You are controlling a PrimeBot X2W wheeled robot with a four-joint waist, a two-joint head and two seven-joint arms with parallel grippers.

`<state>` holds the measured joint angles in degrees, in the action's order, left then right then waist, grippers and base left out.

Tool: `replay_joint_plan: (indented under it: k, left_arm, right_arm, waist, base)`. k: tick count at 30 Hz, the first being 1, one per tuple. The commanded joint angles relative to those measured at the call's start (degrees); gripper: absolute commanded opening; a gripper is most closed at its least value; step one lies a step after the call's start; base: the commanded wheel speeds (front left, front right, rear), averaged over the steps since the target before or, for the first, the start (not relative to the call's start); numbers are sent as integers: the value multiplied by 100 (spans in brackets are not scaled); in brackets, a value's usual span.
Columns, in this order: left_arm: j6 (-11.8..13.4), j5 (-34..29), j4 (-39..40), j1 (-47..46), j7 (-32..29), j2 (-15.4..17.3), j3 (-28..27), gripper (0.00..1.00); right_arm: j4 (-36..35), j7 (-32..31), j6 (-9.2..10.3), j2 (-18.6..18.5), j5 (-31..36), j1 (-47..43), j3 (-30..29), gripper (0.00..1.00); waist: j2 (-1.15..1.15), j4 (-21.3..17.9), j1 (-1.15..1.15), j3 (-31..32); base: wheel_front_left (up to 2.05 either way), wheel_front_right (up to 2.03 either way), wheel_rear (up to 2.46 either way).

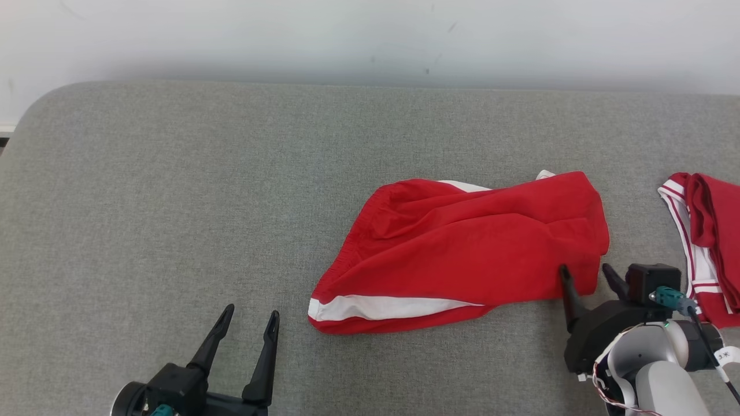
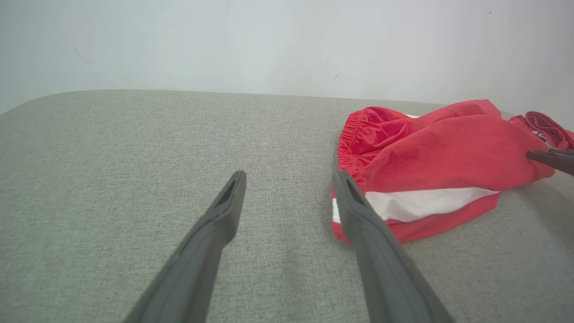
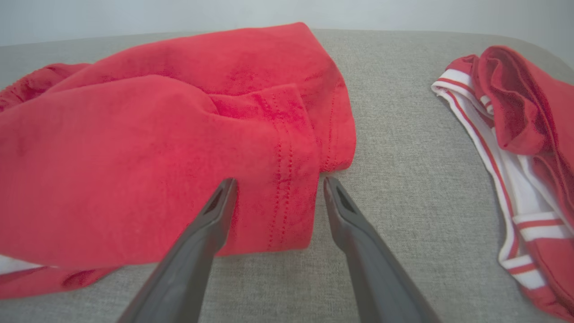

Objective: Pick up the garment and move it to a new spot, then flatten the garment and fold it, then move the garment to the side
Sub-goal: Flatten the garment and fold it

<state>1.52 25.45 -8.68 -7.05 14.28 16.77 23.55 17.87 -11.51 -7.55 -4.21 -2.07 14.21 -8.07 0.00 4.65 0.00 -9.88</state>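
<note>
Here, the right gripper (image 3: 279, 181) is open. Its two dark fingers straddle the stitched hem at the right end of the garment (image 1: 462, 254), a pair of red shorts with a white side stripe. In the right wrist view, the left finger lies over the red cloth. The right finger sits just beside the hem, above bare surface. Whether the tips touch the cloth cannot be told.

The left gripper (image 1: 252, 312) is also open and empty. It is low at the near left and points up the view, near the striped corner of the shorts but apart from it.

The shorts lie crumpled and partly doubled over, right of centre on a grey fabric-covered surface (image 1: 173, 173). The elastic waistband is on the left. A second red-and-white garment (image 1: 714, 242) lies bunched at the far right edge, apart from the shorts.

This looks like the first step, taking hold of the shorts to carry them to a new spot. No flattening or folding seems done. The next move probably calls for pressing the fingers down and closing them on the hem, catching all its layers.

The right arm reaches in from the lower right. Its pale forearm is bent and the wrist angles forward and slightly left toward the cloth.
</note>
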Motion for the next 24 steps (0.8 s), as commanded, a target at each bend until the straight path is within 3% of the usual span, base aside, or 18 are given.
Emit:
replay_joint_plan:
  k: [1,5,6,7,8,10,11,18,24]
  left_arm:
    - [24,14,26,73,30,39,-18,100]
    - [48,21,64,63,26,57,-18,100]
    - [54,20,72,55,21,67,-18,100]
    - [54,21,85,52,16,76,-19,100]
    - [65,24,97,51,13,79,-21,100]
    - [82,36,109,50,5,84,-23,100]
    - [92,43,113,53,4,91,-30,100]
    - [206,89,230,142,6,128,-115,100]
    - [201,124,298,128,-5,182,-157,100]
  right_arm:
    - [14,63,14,29,94,83,-79,100]
    - [78,46,14,80,82,97,-81,100]
    - [95,26,14,85,52,104,-68,89]
    - [107,13,14,86,24,118,-65,53]
    - [116,18,14,87,9,133,-54,41]
    - [137,19,14,94,13,166,-36,6]
    - [138,34,14,97,8,186,-32,0]
    - [-304,114,14,78,-227,346,43,0]
    - [-666,-313,14,-263,-431,1002,190,0]
  waist:
    - [0,0,0,-5]
    - [0,-1,0,-16]
    - [0,0,0,-17]
    - [0,1,0,-18]
    - [0,4,0,-19]
    - [0,11,0,-19]
    - [0,15,0,-15]
    - [0,45,0,39]
    - [0,175,0,-65]
  base:
    - [0,0,0]
    - [0,0,0]
    - [0,0,0]
    - [0,0,0]
    - [0,0,0]
    - [0,0,0]
    - [0,0,0]
    - [0,0,0]
    - [0,0,0]
